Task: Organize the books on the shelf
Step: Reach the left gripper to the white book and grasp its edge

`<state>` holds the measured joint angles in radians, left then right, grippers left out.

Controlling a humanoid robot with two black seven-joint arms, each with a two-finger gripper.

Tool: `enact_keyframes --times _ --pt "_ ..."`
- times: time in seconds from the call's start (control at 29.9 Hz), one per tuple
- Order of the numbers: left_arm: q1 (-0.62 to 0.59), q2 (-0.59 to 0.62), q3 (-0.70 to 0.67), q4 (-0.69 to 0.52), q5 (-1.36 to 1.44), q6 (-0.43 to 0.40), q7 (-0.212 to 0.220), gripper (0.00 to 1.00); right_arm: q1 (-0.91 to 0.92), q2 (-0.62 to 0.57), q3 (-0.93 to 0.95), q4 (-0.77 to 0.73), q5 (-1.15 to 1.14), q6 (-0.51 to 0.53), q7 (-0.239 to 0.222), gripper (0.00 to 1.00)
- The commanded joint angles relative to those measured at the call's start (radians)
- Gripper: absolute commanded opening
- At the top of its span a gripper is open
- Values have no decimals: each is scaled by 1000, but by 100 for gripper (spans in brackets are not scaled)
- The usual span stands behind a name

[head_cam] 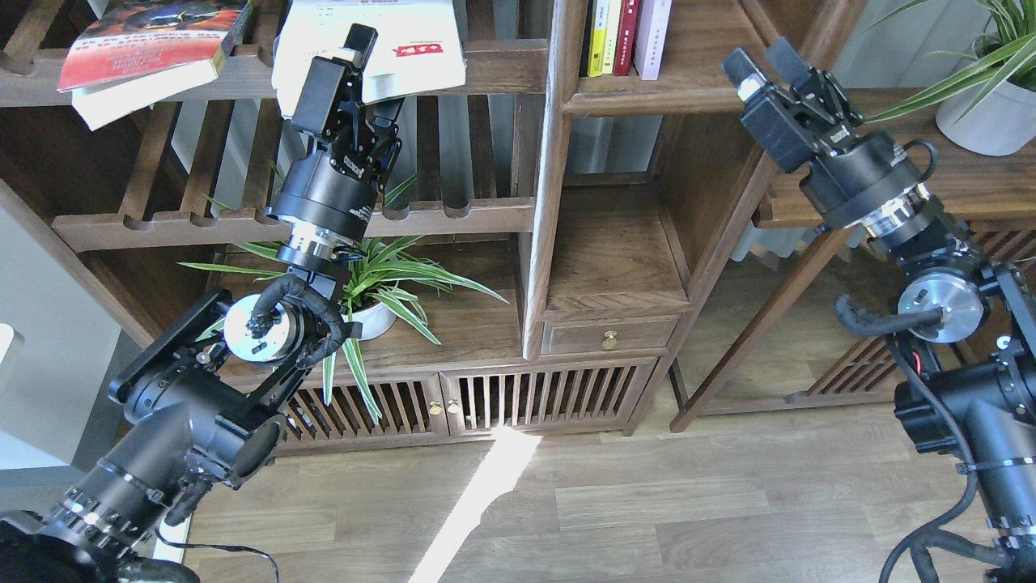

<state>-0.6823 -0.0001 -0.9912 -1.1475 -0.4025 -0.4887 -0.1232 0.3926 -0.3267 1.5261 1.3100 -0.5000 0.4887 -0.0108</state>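
A large white book with a red logo [421,36] lies on the slatted rack at the top, its front edge overhanging the rail. My left gripper [368,77] is raised to that overhanging edge and is open, one finger in front of the cover, the other just below the edge. A thick book with a red-orange cover [146,40] lies tilted on the same rack, top left. The shelf [647,101] is the dark walnut board of the narrow cubby, with several upright books [627,36] on it. My right gripper [765,65] hangs open and empty beside that board's right end.
A spider plant in a white pot [368,320] stands on the lower board behind my left arm. A second white plant pot [983,113] sits on the wide board at the right. A lower cubby with a small drawer [609,334] is below the shelf.
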Motion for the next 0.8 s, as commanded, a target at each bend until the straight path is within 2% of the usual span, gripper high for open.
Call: enact_keyframes --times 0.0,0.1,0.33,0.64,0.77 --pt "-2 0 -12 2 1 0 -1 96 0 0 -1 0 0 0 0 100" --pt "-2 0 -15 2 1 31 -1 96 0 0 0 0 0 0 0 100" --pt "-2 0 -18 3 2 165 -12 97 0 1 -1 0 0 0 0 100" --pt "-2 0 -24 6 1 272 -29 97 5 6 -1 0 0 0 -1 100" --pt "-3 0 -26 5 1 279 -30 97 11 6 -1 0 0 0 -1 100"
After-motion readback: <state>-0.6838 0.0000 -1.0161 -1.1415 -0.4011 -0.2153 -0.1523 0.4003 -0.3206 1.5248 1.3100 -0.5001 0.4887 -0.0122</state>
